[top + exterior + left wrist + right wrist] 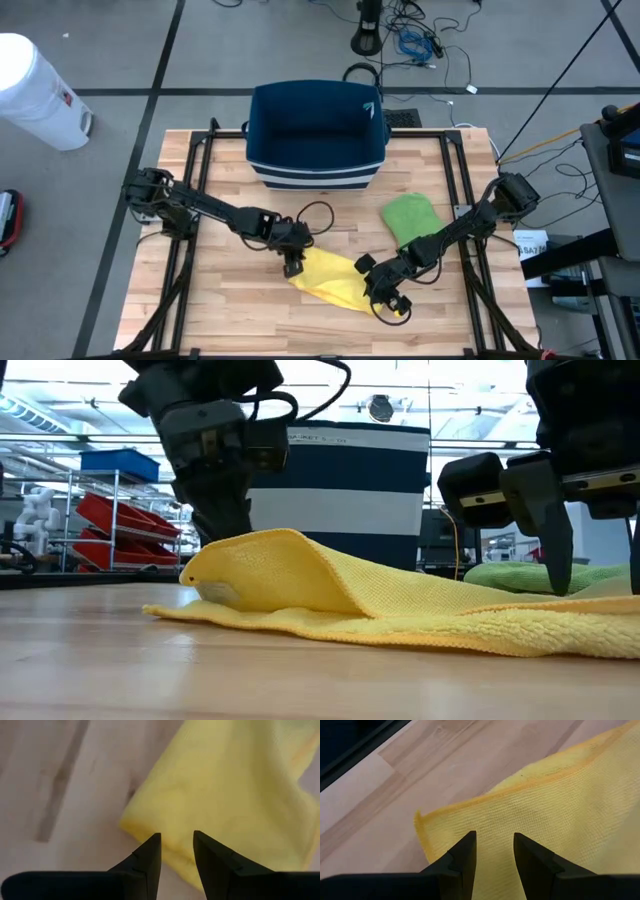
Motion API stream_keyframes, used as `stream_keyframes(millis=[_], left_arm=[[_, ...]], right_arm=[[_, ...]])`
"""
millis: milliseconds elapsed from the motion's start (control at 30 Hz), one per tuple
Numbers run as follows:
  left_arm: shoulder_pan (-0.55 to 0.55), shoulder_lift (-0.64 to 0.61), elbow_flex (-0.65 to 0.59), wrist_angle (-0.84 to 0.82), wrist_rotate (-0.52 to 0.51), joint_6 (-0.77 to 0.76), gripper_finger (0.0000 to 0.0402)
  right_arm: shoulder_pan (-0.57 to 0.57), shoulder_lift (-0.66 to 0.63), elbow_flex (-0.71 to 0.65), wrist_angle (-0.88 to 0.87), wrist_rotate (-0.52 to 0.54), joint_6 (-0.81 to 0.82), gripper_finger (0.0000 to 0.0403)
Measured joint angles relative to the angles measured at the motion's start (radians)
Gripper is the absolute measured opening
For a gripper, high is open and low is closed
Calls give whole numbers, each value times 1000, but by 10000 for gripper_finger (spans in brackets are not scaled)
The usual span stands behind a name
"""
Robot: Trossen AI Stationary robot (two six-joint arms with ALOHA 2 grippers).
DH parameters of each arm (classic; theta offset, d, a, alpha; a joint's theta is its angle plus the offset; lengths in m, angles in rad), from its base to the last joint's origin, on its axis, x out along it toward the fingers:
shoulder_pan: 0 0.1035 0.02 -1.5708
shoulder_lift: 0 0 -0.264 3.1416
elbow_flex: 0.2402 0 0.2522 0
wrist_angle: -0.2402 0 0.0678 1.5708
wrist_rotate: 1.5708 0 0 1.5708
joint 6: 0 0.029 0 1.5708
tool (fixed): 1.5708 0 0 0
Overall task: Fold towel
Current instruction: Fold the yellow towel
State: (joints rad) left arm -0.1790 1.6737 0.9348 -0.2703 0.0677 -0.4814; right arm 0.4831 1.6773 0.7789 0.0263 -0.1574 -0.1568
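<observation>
Desk (240, 320): pale wooden planks, light grain, black metal frame rails along its sides. Grey tiled floor (120, 50) around it, cables trailing at the far side, a white bin (35, 90) at far left.

Yellow towel (335, 280) lies near the desk's middle, toward the near edge, partly doubled over; its left end humps up in a soft fold in the low view.

Left tool (292, 266) sits at the towel's left end, fingers (150, 857) a narrow gap apart over the folded edge, no cloth pinched between them.

Right tool (388, 300) stands at the towel's right end, fingers likewise narrowly parted above a hemmed corner, gripping nothing.

Green cloth (410, 217) lies bunched to the right, beyond the towel. Navy bin with white stripes (316, 135) at the desk's far edge. Behind: red shelving (125, 520), ceiling lights.
</observation>
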Motion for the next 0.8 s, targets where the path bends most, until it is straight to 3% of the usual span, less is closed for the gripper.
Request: stream_keyframes(millis=[233,800], left_arm=[[25,60,0,9,62,-88,119],[55,82,0,91,74,-34,109]], right_arm=[[0,5,0,15,2,-26,119],[0,6,0,9,4,-29,119]])
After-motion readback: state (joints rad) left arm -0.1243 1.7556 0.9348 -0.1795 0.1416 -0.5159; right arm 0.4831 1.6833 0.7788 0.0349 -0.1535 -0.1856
